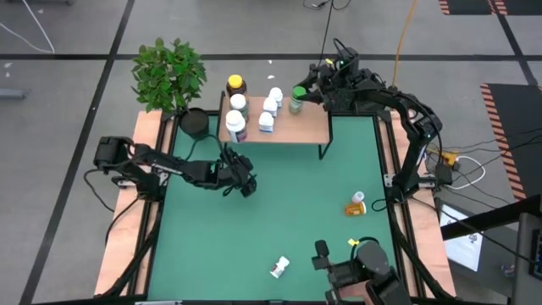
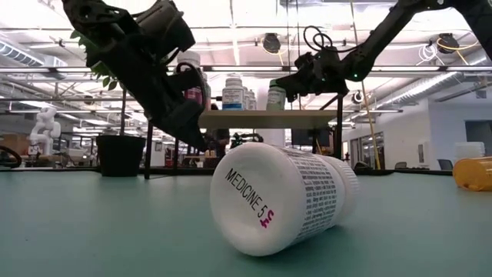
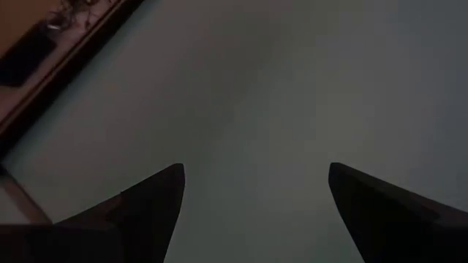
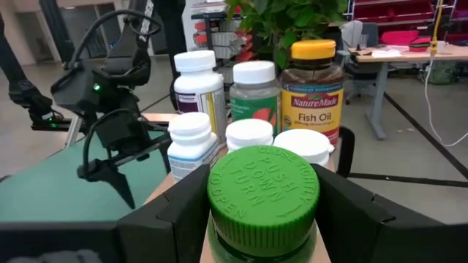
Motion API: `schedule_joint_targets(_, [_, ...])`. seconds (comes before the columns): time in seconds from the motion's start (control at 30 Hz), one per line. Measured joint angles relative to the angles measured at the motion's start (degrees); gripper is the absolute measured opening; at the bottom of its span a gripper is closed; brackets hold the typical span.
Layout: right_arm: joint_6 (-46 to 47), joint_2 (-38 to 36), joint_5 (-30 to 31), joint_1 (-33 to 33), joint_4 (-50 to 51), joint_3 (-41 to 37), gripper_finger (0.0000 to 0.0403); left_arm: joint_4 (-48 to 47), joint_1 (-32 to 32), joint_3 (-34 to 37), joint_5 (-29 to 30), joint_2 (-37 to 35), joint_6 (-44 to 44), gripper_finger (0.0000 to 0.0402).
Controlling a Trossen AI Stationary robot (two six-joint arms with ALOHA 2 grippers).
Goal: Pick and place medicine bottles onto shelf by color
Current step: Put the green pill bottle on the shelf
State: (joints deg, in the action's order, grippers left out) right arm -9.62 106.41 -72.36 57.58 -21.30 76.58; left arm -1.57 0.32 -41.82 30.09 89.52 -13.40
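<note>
Green table surface (image 1: 271,212) spans the workspace. At 9 o'clock, the left gripper (image 1: 241,182) is extended low toward table centre, jaws spread, holding nothing. At 12 o'clock stands the shelf (image 1: 292,129) with six clustered bottles. At 1 o'clock, the right gripper (image 1: 306,91) reaches over the shelf's right end, jaws pinching the green-capped bottle (image 4: 263,193) upright.

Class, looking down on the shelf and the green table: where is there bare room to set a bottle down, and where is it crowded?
The shelf is crowded on its left half with bottles around the amber bottle. Bare wood lies in front of the green-capped bottle in the right gripper. The mat between the open left gripper, the orange bottle and the fallen white bottle is bare.
</note>
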Motion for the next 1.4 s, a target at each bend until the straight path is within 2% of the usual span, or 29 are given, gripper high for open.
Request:
schedule_joint_targets(0.27, [-0.64, 0.02, 0.61, 0.13, 0.56, 0.0, 0.0201, -1.16, 5.42, 0.0, 4.31, 0.0, 4.65, 0.0342])
schedule_joint_targets(0.43, [-4.04, -0.06, 7.12, -0.23, 4.86, 0.03, 0.0204, -1.26, 8.08, 0.0, 3.93, 0.0, 7.06, 0.0342])
schedule_joint_targets(0.53, [-5.54, -0.19, 7.82, -0.33, 6.52, 0.15, 0.0213, -1.0, 8.91, -0.1, 4.23, -0.04, 9.1, 0.0342])
schedule_joint_targets(0.8, [-4.73, -0.02, 7.97, -0.68, 5.8, 0.02, 0.0225, -1.22, 9.28, -0.09, 4.57, -0.02, 12.89, 0.0342])
schedule_joint_targets(1.4, [-5.9, 0.0, 8.33, -1.07, 5.69, -0.09, 0.0226, -1.66, 6.93, -0.04, 2.73, 0.04, 10.06, 0.0342])
